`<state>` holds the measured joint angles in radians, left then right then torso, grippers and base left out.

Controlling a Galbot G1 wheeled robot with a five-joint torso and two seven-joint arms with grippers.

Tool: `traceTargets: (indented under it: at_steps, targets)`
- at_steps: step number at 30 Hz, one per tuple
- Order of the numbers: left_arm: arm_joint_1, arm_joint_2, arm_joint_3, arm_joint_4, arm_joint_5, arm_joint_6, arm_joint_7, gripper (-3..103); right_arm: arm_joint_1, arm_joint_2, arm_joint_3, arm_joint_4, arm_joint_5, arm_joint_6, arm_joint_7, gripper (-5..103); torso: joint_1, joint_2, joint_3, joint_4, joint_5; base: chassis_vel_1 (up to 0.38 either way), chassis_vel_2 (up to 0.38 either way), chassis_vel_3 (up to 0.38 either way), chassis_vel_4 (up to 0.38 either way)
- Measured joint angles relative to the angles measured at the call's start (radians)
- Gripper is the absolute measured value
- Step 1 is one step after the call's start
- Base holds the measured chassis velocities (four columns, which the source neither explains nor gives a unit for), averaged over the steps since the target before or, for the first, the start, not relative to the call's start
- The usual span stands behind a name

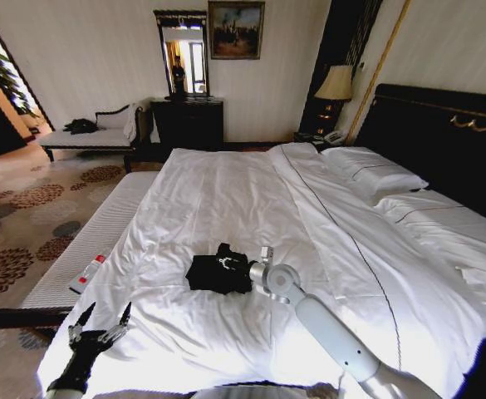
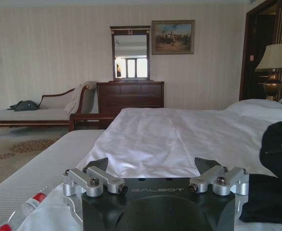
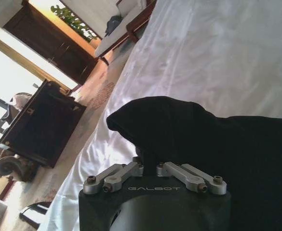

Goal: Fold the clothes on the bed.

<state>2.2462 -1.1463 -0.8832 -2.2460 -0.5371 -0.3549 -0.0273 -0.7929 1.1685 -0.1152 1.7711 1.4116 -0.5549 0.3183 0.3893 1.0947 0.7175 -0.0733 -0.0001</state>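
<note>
The clothes point(image 1: 213, 274), a black T-shirt gathered into a small bundle, lie on the white bed point(image 1: 226, 191) near its middle front. My right gripper point(image 1: 244, 268) is at the bundle's right edge, shut on the black fabric. In the right wrist view its fingers point(image 3: 126, 172) sit close together, and the gripper point(image 3: 150, 166) pinches a raised fold of the clothes point(image 3: 218, 144). My left gripper point(image 1: 101, 320) hovers open over the bed's near left corner, well left of the shirt. In the left wrist view, the left gripper point(image 2: 153, 166) is spread wide, with the clothes point(image 2: 275, 187) off to one side.
A plastic bottle point(image 1: 87, 273) with a red label lies on the white bench point(image 1: 101, 224) along the bed's left side. Pillows point(image 1: 375, 170) and a dark headboard point(image 1: 442, 133) are at the right. A chaise point(image 1: 93, 135), dresser point(image 1: 189, 123) and lamp point(image 1: 336, 83) line the far wall.
</note>
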Motion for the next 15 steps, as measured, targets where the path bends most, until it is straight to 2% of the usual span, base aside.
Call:
traceTargets:
  at_steps: [9, 14, 15]
  targets:
    - [0.0, 0.0, 0.0, 0.0, 0.0, 0.0, 0.0, 100, 0.022, 0.061, -0.043, -0.113, -0.066, 0.01, -0.015, 5, 0.0, 0.0, 0.0, 0.0001, 0.0001, 0.0, 0.0, 0.0, 0.0]
    - [0.0, 0.0, 0.0, 0.0, 0.0, 0.0, 0.0, 100, 0.029, 0.069, -0.044, -0.134, -0.073, 0.015, -0.016, 5, 0.0, 0.0, 0.0, 0.0, 0.0, 0.0, 0.0, 0.0, 0.0]
    - [0.0, 0.0, 0.0, 0.0, 0.0, 0.0, 0.0, 100, 0.03, 0.069, -0.045, -0.135, -0.079, 0.015, -0.016, 3, 0.0, 0.0, 0.0, 0.0, 0.0, 0.0, 0.0, 0.0, 0.0]
